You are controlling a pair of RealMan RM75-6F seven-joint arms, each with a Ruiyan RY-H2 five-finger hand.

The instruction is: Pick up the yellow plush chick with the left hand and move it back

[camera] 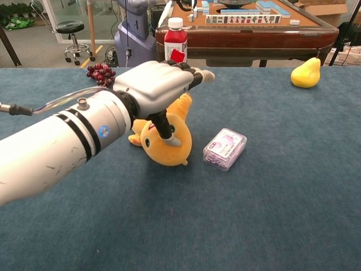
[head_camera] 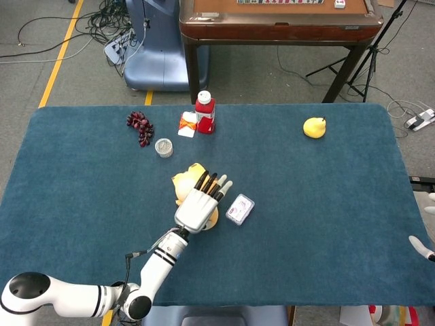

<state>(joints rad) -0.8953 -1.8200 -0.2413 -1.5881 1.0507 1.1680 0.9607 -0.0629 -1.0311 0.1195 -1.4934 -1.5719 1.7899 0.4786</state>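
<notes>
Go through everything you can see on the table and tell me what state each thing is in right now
yellow plush chick: on the cloth, not lifted
left hand: over the chick, fingers extended, thumb touching its front
right hand: at the table's right edge, mostly out of frame
red bottle: upright, capped
clear plastic box: closed, lying flat beside the chick
pear: resting far right
grapes: bunch lying far left
small round tin: lid on

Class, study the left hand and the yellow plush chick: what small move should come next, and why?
Probably close the fingers around the yellow plush chick. The left hand lies over the chick with its fingers stretched out past it, the thumb down against the toy's front, so nothing grips it yet. The small plastic box sits close beside it, so closing in place seems safer than sweeping sideways.
</notes>
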